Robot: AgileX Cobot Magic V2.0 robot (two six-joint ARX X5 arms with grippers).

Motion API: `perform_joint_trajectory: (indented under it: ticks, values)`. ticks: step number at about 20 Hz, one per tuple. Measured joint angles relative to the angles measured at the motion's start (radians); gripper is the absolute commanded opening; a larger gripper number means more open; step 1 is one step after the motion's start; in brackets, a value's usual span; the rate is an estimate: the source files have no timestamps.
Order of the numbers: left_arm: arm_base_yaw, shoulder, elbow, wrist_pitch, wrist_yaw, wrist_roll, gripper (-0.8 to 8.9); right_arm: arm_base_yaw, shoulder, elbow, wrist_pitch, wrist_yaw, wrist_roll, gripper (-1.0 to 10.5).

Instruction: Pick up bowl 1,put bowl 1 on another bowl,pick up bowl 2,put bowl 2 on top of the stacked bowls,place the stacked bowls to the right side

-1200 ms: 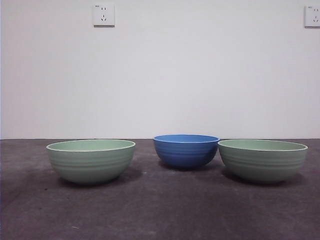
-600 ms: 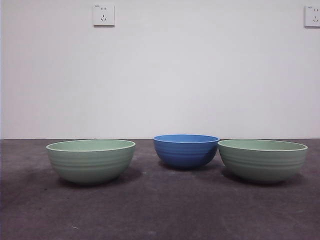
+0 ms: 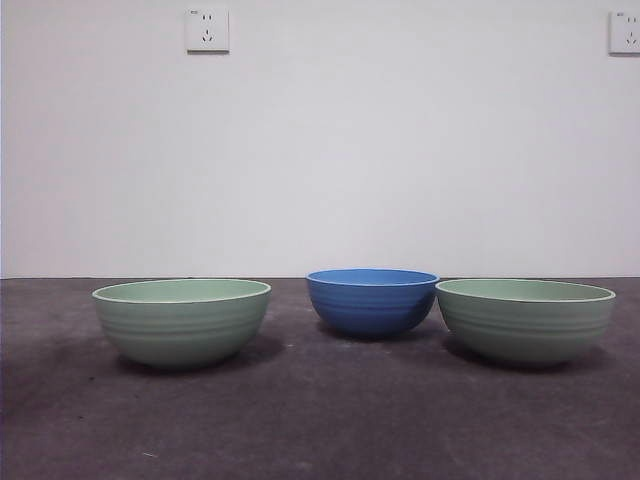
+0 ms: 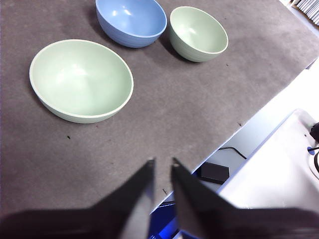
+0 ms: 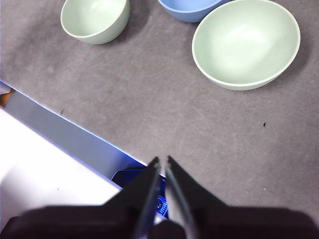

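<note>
Three bowls stand in a row on the dark table [image 3: 320, 420]. The blue ribbed bowl [image 3: 371, 302] [image 4: 130, 20] [image 5: 192, 10] is in the middle, a little further back. A pale green bowl [image 3: 181, 324] [image 4: 79, 79] [image 5: 94, 19] stands at its left and another pale green bowl [image 3: 525, 322] [image 4: 198, 32] [image 5: 246, 42] at its right. All are upright, empty and apart. My left gripper [image 4: 162, 162] hangs shut and empty over the table's front edge, short of the left green bowl. My right gripper [image 5: 162, 158], also shut and empty, hovers short of the right green bowl. Neither arm shows in the front view.
The table's front edge [image 4: 259, 117] runs close under both grippers, with a white surface [image 5: 40, 164] and a black box [image 4: 214, 173] beyond it. Two wall sockets [image 3: 207, 30] [image 3: 625, 32] sit high on the white back wall.
</note>
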Motion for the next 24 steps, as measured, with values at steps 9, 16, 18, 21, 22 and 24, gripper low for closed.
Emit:
perform_joint_trajectory:
  ticks: [9,16,18,21,22,24]
  values:
    - [0.0,0.0,0.0,0.0,-0.007,-0.009,6.31,0.0,0.011,0.0,0.0,0.0,0.053,6.0]
    - [0.0,0.0,0.0,0.0,-0.014,-0.011,6.3,0.0,0.044,0.0,0.023,0.03,0.114,5.9]
    - [0.0,0.0,0.0,0.0,-0.015,-0.011,6.3,0.0,0.064,0.0,0.056,0.072,0.147,5.9]
    - [0.0,0.0,0.0,0.0,-0.015,-0.011,6.3,0.0,0.114,0.002,0.123,0.139,0.201,5.9]
    - [0.0,0.0,0.0,0.0,-0.015,-0.011,6.3,0.0,0.139,0.002,0.151,0.158,0.221,5.9]
    - [0.0,0.0,0.0,0.0,-0.015,-0.011,6.3,0.0,0.193,0.003,0.202,0.188,0.251,5.9]
